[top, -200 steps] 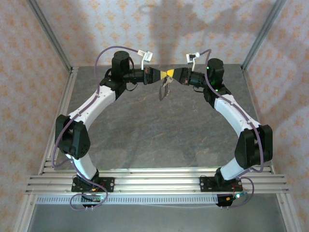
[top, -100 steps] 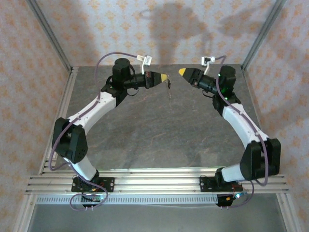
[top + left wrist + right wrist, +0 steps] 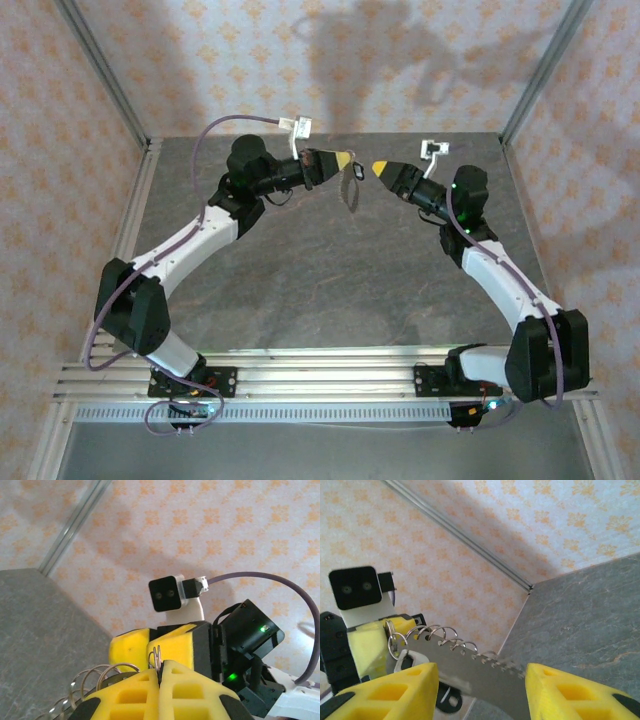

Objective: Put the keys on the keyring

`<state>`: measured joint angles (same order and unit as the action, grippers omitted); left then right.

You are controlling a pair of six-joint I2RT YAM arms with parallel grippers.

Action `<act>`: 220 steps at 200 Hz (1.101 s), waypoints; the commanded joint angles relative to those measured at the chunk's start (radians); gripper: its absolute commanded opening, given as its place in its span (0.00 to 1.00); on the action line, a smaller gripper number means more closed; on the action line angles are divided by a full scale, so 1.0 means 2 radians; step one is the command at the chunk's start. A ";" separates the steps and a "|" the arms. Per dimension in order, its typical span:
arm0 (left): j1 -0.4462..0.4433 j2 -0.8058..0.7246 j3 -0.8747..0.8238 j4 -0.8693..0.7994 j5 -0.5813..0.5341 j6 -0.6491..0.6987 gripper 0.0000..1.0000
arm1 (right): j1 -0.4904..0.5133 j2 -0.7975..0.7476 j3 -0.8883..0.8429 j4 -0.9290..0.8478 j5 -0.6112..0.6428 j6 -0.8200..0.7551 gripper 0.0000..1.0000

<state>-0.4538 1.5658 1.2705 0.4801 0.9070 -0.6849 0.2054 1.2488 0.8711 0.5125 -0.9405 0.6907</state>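
Observation:
My left gripper point(image 3: 343, 160) is raised over the back of the table and shut on the keyring point(image 3: 157, 656), thin wire loops pinched between its yellow fingertips. From that ring hangs a flat grey strip point(image 3: 470, 672) edged with several small wire rings; it also dangles below the left gripper as a grey strip point(image 3: 352, 187). A small dark piece with a pale end point(image 3: 446, 700), probably the key, hangs near the ring. My right gripper point(image 3: 381, 167) faces the left one across a short gap, open and holding nothing. Its right gripper point(image 3: 480, 672) fingertips stand wide apart.
The grey stone table point(image 3: 330, 270) lies below both raised arms. Patterned walls and metal corner posts point(image 3: 105, 75) close in the back and sides. The aluminium rail point(image 3: 320, 378) with both arm bases runs along the near edge.
A second ago both grippers met at the hanging bunch. The right gripper has opened and drawn back to the right; the left arm has kept the bunch.

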 commanded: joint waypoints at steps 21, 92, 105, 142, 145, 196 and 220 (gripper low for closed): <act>-0.010 -0.014 -0.002 0.039 -0.007 -0.009 0.00 | 0.027 -0.030 0.006 -0.013 0.000 -0.063 0.49; -0.016 -0.021 -0.001 0.035 -0.005 -0.007 0.00 | 0.049 -0.044 0.006 -0.025 0.007 -0.080 0.49; -0.016 -0.023 -0.001 0.034 -0.005 -0.007 0.00 | 0.051 -0.046 0.008 -0.028 0.006 -0.082 0.50; -0.017 -0.022 -0.001 0.032 -0.005 -0.007 0.00 | 0.060 -0.060 0.011 -0.060 0.025 -0.108 0.50; -0.017 -0.021 0.000 0.032 -0.005 -0.007 0.00 | 0.060 -0.060 0.011 -0.061 0.025 -0.109 0.50; -0.018 -0.022 0.002 0.032 -0.002 -0.007 0.00 | 0.063 -0.048 0.027 -0.068 0.038 -0.112 0.50; -0.018 -0.022 0.003 0.032 -0.002 -0.007 0.00 | 0.064 -0.035 0.041 -0.069 0.036 -0.113 0.49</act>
<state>-0.4782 1.5658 1.2678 0.4915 0.9039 -0.6918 0.3248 1.1618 0.8963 0.3584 -0.8783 0.4919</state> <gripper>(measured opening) 0.047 0.499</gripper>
